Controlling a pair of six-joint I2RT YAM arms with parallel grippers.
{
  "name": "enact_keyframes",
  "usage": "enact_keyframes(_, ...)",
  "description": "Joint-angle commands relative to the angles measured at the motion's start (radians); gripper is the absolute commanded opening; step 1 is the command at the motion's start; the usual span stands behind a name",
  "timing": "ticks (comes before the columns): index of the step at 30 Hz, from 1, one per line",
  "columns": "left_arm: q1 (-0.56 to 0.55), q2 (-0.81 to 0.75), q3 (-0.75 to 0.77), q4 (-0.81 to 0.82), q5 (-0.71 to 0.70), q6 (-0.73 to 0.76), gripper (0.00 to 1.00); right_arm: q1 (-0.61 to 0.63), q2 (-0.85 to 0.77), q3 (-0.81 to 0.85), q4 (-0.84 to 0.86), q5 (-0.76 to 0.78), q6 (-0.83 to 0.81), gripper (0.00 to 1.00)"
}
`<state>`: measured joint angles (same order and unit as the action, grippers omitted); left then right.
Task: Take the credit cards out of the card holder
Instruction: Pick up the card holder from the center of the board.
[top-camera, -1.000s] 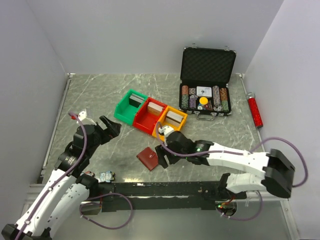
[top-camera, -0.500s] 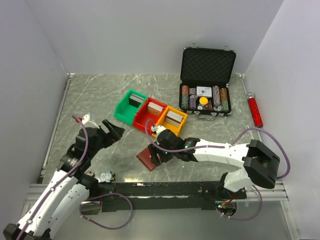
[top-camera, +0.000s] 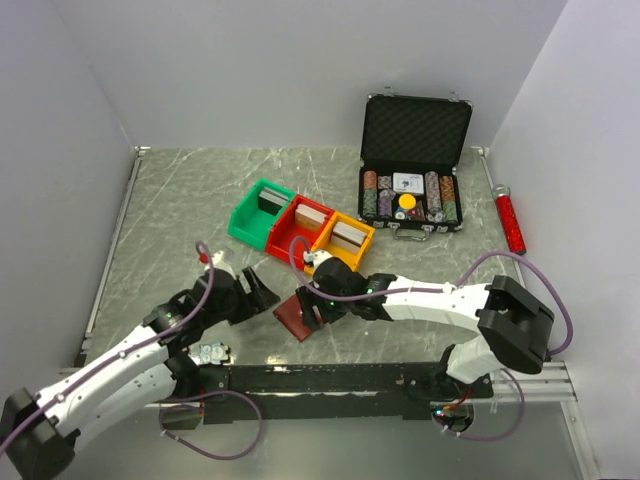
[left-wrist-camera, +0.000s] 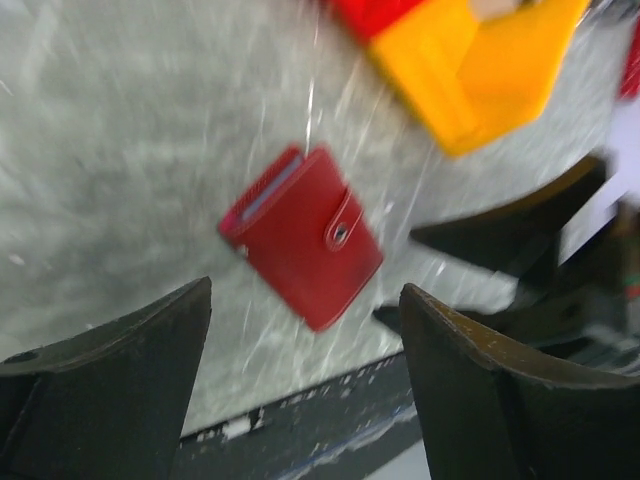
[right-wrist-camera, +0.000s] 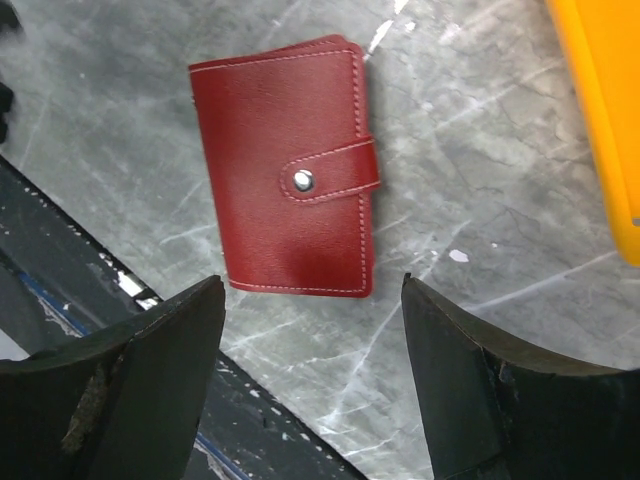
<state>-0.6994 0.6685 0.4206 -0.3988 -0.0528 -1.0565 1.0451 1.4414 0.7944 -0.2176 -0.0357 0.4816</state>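
- Your right gripper (right-wrist-camera: 312, 295) hangs just above the card holder (right-wrist-camera: 285, 165), with its jaws spread wide and nothing between the fingers.
- Your left gripper (left-wrist-camera: 305, 290) is also spread and holds nothing. It points at the card holder from the left and stays near it without touching.
- The card holder lies flat and folded on the tabletop (top-camera: 180, 200), close to the near edge, and its strap (right-wrist-camera: 335, 172) is snapped over the cover.
- The credit cards (left-wrist-camera: 268, 192) show only as a thin pale strip at the holder's open edge. The left wrist view is blurred, so you cannot count them.
- Beyond the holder, on the far side, the yellow bin (top-camera: 348, 240) stands in a row with the red bin (top-camera: 298, 232) and the green bin (top-camera: 258, 215).
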Motion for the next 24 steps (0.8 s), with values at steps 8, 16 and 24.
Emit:
enact_keyframes(8, -0.121, 0.193, 0.0, 0.084, -0.044, -0.039, 0.76, -0.02, 0.019, -0.027, 0.076, -0.017, -0.003, 0.76)
enact_keyframes(16, -0.123, 0.325, 0.027, 0.1, -0.07, 0.018, 0.74, -0.034, 0.073, -0.015, 0.069, -0.036, -0.006, 0.75)
enact_keyframes(24, -0.123, 0.393, 0.006, 0.189, -0.039, 0.024, 0.7, -0.034, 0.09, -0.014, 0.052, -0.098, -0.009, 0.72)
